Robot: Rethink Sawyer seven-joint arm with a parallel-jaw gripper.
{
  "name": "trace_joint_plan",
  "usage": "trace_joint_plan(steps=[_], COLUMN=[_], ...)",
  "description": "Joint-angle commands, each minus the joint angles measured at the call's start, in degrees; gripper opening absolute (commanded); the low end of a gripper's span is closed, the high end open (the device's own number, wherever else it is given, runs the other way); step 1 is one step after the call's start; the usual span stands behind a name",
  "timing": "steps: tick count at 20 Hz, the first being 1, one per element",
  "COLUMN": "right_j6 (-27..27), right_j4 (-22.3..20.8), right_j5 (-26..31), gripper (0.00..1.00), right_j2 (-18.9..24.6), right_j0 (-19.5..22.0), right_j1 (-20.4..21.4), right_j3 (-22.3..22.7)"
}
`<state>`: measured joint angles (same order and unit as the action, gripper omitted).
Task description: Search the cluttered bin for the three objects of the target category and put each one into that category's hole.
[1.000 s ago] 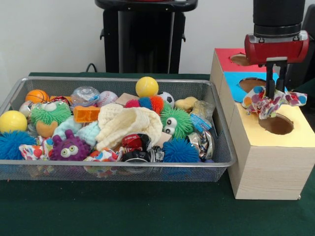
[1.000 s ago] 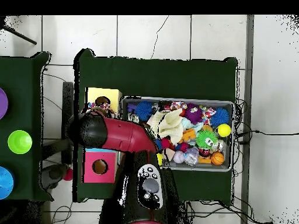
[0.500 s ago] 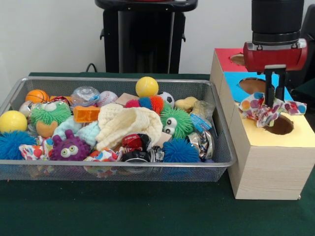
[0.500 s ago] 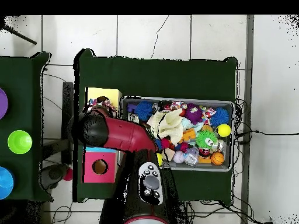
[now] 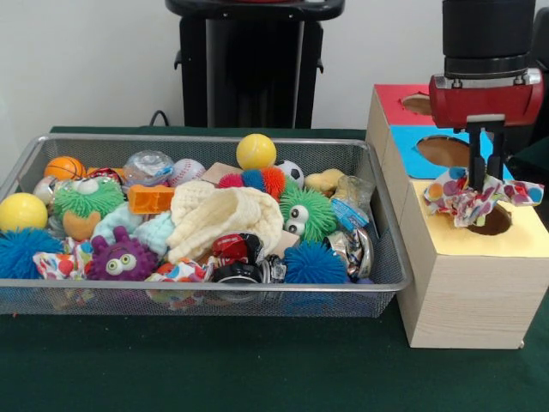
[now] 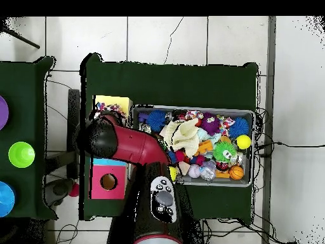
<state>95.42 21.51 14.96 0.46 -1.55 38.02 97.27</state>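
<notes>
Front view: gripper (image 5: 480,190) pinched shut on spotted cloth (image 5: 477,190), hanging over hole (image 5: 493,221) in yellow section of wooden box (image 5: 467,279), beside wire bin (image 5: 206,296). Soft, light, floppy (loose ends may drape over rim); best held at bunched middle.

Overhead view: arm (image 6: 124,143) hides hole; cloth barely visible.

White cloth (image 5: 480,190) with multicoloured dots, seemingly; yellow box top (image 5: 480,243); red gripper housing (image 5: 485,99).

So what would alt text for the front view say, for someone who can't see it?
A red robot gripper holds a colourful dotted cloth over the hole in the yellow top of a wooden box. Beside it, a wire bin brims with toys.
</notes>
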Motion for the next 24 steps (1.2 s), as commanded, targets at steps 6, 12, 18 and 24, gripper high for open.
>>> trace_joint_plan(steps=[6, 12, 18, 24], right_j6=[15.75, 15.95, 14.40, 12.96], right_j4=[5.38, 6.99, 7.23, 6.90], right_j5=[1.47, 0.81, 1.25, 4.59], gripper=[0.00, 0.00, 1.00, 1.00], right_j2=[1.42, 1.57, 2.82, 1.97], right_j0=[-0.49, -1.04, 0.20, 0.47], right_j1=[-2.19, -2.43, -1.76, -1.22], right_j3=[-0.36, 0.75, 1.96, 1.72])
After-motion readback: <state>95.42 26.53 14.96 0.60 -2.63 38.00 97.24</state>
